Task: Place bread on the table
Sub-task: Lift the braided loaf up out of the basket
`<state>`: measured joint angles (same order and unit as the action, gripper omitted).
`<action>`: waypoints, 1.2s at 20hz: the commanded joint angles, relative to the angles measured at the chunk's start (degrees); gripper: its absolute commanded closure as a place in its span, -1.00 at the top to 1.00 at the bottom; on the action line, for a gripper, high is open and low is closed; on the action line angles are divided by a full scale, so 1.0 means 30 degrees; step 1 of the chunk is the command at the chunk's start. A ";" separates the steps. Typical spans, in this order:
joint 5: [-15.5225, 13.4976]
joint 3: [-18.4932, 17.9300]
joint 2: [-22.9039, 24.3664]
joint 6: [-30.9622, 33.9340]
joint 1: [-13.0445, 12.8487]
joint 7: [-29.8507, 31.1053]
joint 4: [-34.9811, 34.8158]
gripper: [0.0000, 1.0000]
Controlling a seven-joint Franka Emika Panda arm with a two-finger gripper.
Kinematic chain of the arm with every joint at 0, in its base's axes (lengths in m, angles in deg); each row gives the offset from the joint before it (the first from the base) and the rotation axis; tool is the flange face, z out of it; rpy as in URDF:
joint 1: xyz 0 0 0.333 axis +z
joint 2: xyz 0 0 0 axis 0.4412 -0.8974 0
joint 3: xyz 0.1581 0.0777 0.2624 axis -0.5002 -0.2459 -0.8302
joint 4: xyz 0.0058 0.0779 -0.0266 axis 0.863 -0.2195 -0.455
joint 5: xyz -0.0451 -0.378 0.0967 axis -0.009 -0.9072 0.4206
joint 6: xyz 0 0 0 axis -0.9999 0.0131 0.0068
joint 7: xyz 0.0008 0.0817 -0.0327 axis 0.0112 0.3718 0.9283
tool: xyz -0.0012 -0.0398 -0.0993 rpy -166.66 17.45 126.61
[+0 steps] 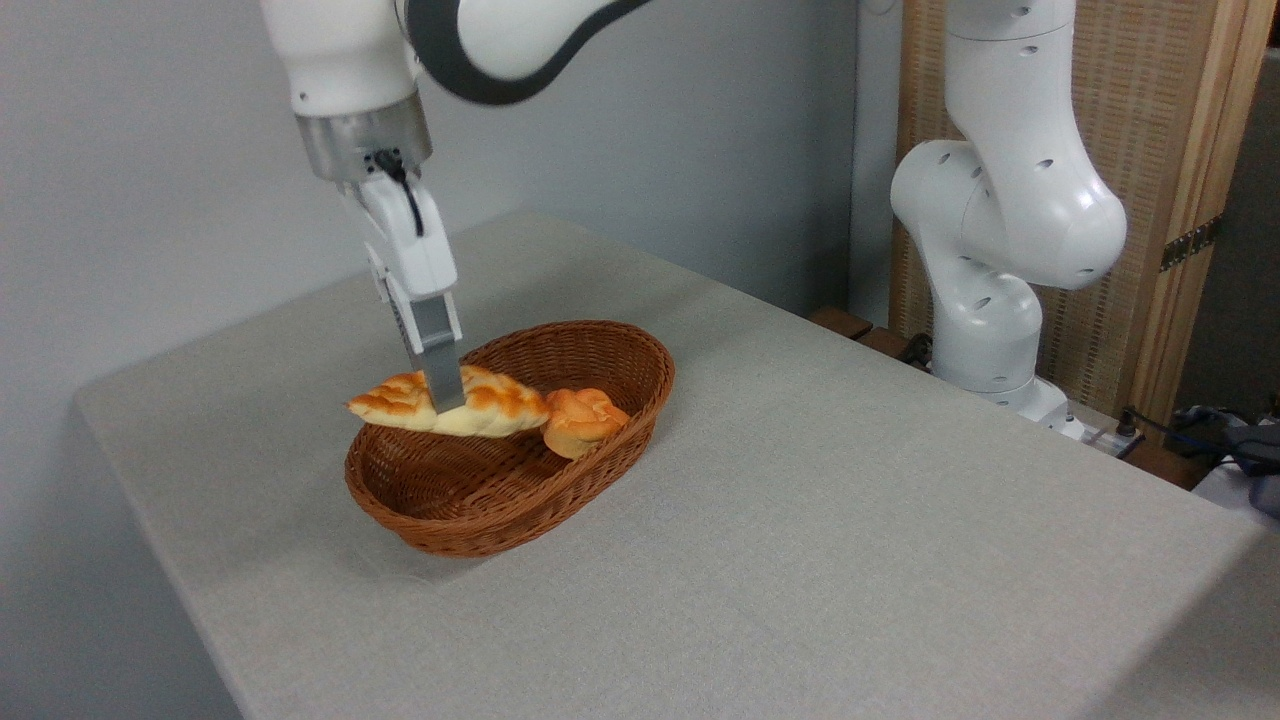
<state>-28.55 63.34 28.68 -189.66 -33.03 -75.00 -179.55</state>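
Braided loaf lifted over the basket

The pincer (445, 395) pinches the braided loaf (450, 404) near its middle, holding it above the wicker basket's (470, 520) left rim; a round bun (582, 420) lies inside, on the grey-clothed bench (820, 520).

Even, diffuse lighting of moderate brightness, with no hard glare. The wicker basket (510, 440) casts a soft, faint shadow on the grey bench (800, 520) at its near side. Focus is sharp across the bench; slight blur softens the arm (480, 40) at the top edge. Straight edges show no marked distortion.
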 commanded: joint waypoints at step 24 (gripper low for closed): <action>0.2792 -0.4929 0.0824 0.3061 -0.0031 -0.3766 0.2090 1.00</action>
<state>-20.67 49.89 30.28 -182.04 -32.52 -85.06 -173.76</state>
